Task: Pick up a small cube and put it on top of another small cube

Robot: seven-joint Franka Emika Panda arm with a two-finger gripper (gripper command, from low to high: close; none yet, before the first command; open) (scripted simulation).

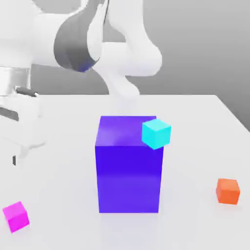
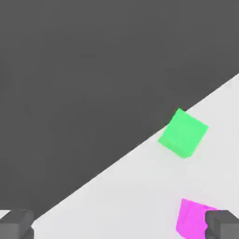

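Exterior view.
- Arm (image 1: 97,44): white, glossy, rounded links with a dark grey joint band; upper part of the frame, reaching from the exterior view's left over the table. White hand housing at the left edge, partly cut off by the frame.
- Table (image 1: 195,127): flat, pale, matt; grey backdrop behind.
- Block (image 1: 128,168): large, violet-blue, upright box, smooth faces, near the table's middle.
- Cyan cube (image 1: 156,133): small, tilted, at the block's upper corner on the exterior view's right, overlapping its top edge; whether resting on the block or behind it, cannot tell.
- Orange cube (image 1: 228,190): small, on the table, well apart from the block toward the exterior view's right.
- Pink cube (image 1: 16,216): small, plain magenta, on the table at the lower corner on the exterior view's left, well apart from the block, slightly turned.
- Containers: none to list.

Hand view.
- Gripper (image 2: 119,225): two dark grey, blocky fingertips (image 2: 16,224) at opposite edges of the frame, spread wide, nothing held between.
- Pink cube (image 2: 193,217): on the pale table, just beside one fingertip and partly hidden by it, not gripped.
- Green cube (image 2: 183,133): small, matt, turned corner-on, on the table close to its edge, apart from the pink cube.
- Table edge: a straight diagonal line across the frame, dark grey ground beyond.
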